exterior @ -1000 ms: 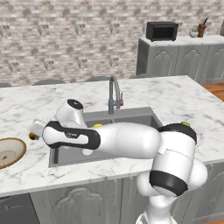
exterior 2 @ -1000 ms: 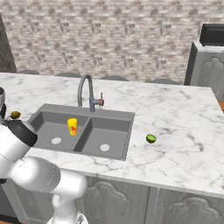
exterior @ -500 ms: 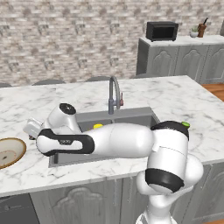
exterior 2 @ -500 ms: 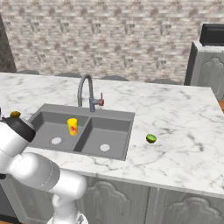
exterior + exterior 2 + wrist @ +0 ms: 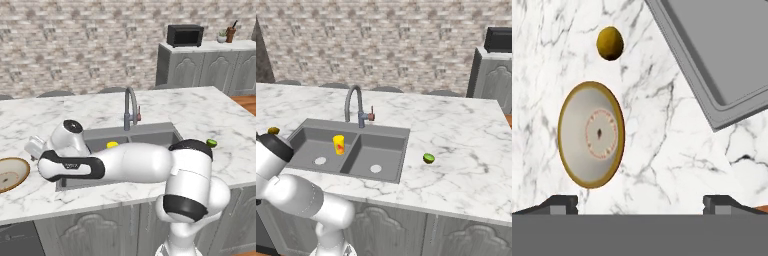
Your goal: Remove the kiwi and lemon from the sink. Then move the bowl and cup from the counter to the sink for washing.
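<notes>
the desk (image 5: pixel 210 115), white marble with grey veins, carries everything here. set into it is the dark double sink (image 5: pixel 381 150), and the yellow cup (image 5: pixel 339 144) stands upright in its left basin, so that half of the washing move looks done. what looks like the green kiwi (image 5: pixel 428 158) lies on the marble to the right of the sink, well apart from it, and the golden-brown round fruit, presumably the lemon (image 5: pixel 610 43), lies on the marble just beyond the bowl.

the bowl (image 5: pixel 591 134) sits flat on the desk to the left of the sink, near its corner but apart from it. it is wide, shallow and rigid, probably ceramic: smooth, a little slippery, and likely to chip if dropped into the basin. its body is far too broad to span, so the brown rim is the place to pinch, one finger inside and one outside, on the edge nearest the hand.

the hand (image 5: pixel 640 202) hangs above the marble with its fingers spread wide and nothing between them, pointing down beside the bowl's near edge.

against the frame a second ago, the arm has swung further left across the front of the sink, and the wrist now reaches closer to the bowl; cup and kiwi lie where they did.
</notes>
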Robot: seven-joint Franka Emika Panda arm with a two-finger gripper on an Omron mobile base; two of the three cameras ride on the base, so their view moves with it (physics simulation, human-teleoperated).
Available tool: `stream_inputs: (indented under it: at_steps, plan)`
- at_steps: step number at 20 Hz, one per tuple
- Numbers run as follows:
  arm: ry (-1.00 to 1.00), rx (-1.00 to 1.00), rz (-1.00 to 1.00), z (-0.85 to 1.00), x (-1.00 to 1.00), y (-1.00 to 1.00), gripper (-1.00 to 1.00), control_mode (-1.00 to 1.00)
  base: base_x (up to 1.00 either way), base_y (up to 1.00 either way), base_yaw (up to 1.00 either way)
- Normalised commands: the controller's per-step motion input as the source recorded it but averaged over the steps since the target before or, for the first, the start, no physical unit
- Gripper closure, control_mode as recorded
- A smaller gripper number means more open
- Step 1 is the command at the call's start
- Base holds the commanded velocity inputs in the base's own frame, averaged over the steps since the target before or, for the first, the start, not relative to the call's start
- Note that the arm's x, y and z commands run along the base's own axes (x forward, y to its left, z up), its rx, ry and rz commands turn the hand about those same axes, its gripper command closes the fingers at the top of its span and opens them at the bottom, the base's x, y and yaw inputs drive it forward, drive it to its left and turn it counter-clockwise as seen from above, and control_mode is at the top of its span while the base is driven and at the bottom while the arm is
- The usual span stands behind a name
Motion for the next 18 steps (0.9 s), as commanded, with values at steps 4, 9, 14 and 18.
stream_inputs:
  at_steps: [4, 9, 14, 18]
  plan:
    - [0.06, 0.04, 0.0, -0.03, 0.0, 0.0, -1.0, -1.0, 0.0, 0.0, 0.0]
    - [0.08, 0.05, 0.0, -0.03, 0.0, 0.0, -1.0, -1.0, 0.0, 0.0, 0.0]
    - [0.0, 0.0, 0.0, -0.1, 0.0, 0.0, -1.0, -1.0, 0.0, 0.0, 0.0]
    - [-0.01, 0.0, 0.0, -0.13, 0.0, 0.0, -1.0, -1.0, 0.0, 0.0, 0.0]
